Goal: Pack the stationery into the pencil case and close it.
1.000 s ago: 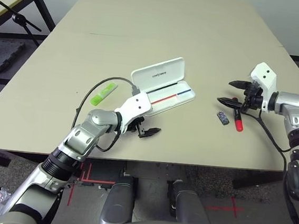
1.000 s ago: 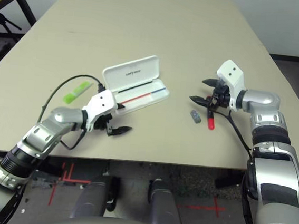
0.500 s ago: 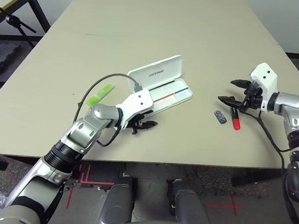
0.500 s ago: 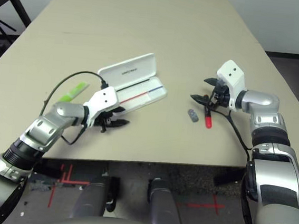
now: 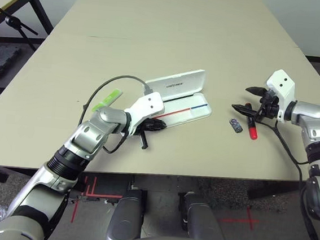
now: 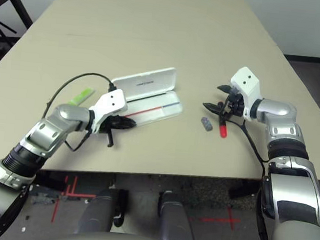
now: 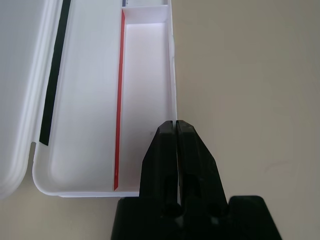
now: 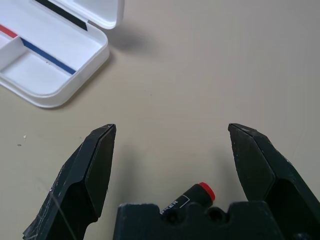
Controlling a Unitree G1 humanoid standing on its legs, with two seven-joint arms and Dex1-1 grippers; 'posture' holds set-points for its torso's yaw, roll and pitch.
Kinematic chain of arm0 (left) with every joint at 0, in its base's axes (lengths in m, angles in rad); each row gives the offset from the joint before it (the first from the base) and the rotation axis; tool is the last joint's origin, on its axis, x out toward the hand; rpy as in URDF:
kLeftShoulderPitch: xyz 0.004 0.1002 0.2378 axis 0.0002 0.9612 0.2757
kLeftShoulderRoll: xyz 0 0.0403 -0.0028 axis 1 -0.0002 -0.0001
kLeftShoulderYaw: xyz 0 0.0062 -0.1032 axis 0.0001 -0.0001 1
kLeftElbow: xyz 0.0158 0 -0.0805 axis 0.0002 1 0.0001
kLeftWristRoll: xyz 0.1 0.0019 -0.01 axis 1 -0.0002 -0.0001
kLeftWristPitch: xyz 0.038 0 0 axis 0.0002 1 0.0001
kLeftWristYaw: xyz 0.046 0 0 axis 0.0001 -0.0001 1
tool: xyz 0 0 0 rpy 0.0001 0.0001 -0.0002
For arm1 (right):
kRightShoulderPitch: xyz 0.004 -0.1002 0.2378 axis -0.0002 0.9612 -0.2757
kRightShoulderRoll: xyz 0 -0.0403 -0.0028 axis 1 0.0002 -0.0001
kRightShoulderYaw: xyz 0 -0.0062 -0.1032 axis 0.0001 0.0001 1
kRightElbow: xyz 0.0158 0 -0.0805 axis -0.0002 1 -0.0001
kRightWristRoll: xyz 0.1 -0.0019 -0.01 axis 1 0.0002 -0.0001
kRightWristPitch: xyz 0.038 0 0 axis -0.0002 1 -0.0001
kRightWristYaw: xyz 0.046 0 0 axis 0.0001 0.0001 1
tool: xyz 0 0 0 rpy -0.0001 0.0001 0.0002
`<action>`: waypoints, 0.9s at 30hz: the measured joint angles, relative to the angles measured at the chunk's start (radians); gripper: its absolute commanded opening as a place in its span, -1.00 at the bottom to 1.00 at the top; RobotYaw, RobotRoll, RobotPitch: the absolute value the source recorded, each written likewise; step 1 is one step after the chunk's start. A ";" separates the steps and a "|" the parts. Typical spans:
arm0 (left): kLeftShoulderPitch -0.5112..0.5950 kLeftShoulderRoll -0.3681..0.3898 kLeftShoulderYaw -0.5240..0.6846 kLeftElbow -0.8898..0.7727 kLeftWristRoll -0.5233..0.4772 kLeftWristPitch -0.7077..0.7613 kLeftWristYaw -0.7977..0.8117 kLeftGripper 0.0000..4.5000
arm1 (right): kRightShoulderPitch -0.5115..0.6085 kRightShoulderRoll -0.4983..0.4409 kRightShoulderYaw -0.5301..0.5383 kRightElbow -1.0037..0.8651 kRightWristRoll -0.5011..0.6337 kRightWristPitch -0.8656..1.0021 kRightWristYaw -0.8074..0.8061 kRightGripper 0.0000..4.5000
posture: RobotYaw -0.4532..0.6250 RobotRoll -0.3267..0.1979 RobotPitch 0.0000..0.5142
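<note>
Now you see the left pincer (image 7: 176, 131) closed on the thin front wall of the pencil case (image 5: 185, 106), near its left end; the wrist view shows the white rim caught between the two black fingers (image 7: 162, 150). That case lies open at the centre of the frame on the tabletop (image 5: 174, 30), its lid (image 5: 178, 81) tilted up behind the tray, a red-and-blue stripe running along the inside.

Your right pincer (image 5: 250, 101) stands spread wide at the right of the frame, holding nothing, its fingertips hovering just above the red marker (image 5: 252, 130). A tiny dark grey block (image 5: 236, 125) sits just left of that marker, both resting on the tabletop, well apart from the case.

At the left of the frame, the light-green highlighter (image 5: 108, 100) lies beyond the left forearm, beside its black cable (image 5: 103, 89).
</note>
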 measured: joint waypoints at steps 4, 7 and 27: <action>0.020 0.054 0.001 -0.041 -0.001 -0.034 -0.045 -0.98 | 0.000 0.012 0.000 0.000 -0.001 -0.001 -0.002 1.00 | 0.05 0.25 -0.51; 0.052 0.094 0.016 -0.080 -0.012 -0.097 -0.088 -0.98 | -0.001 0.020 0.001 0.002 -0.002 -0.001 -0.002 1.00 | 0.05 0.25 -0.51; 0.178 0.169 0.075 -0.098 -0.051 -0.353 -0.198 -0.98 | -0.033 0.024 0.009 0.048 -0.026 -0.030 -0.005 1.00 | 0.08 0.25 -0.52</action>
